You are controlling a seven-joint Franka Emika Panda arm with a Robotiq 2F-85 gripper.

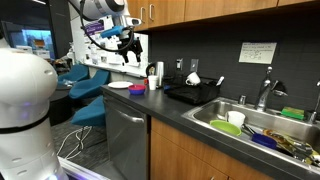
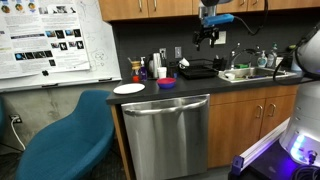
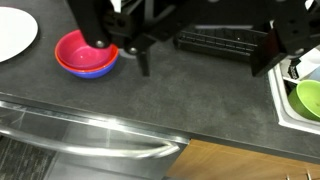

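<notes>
Two fingers (image 3: 92,30) of the hand (image 3: 185,55) stand apart, empty, over the counter (image 3: 190,105) near stacked bowls (image 3: 86,54).

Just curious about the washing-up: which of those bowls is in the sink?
The green bowl, down in the sink; the pink bowl and the blue bowl under it stand stacked on the dark counter instead.

In an exterior view, a dark wall (image 2: 135,40) runs under wooden upper cabinets (image 2: 140,8). A steel dishwasher (image 2: 165,125) sits below the dark countertop (image 2: 200,88). A blue chair (image 2: 70,140) stands at its nine o'clock, a whiteboard (image 2: 50,40) at ten o'clock and wooden lower cabinets (image 2: 245,120) at three o'clock.
</notes>
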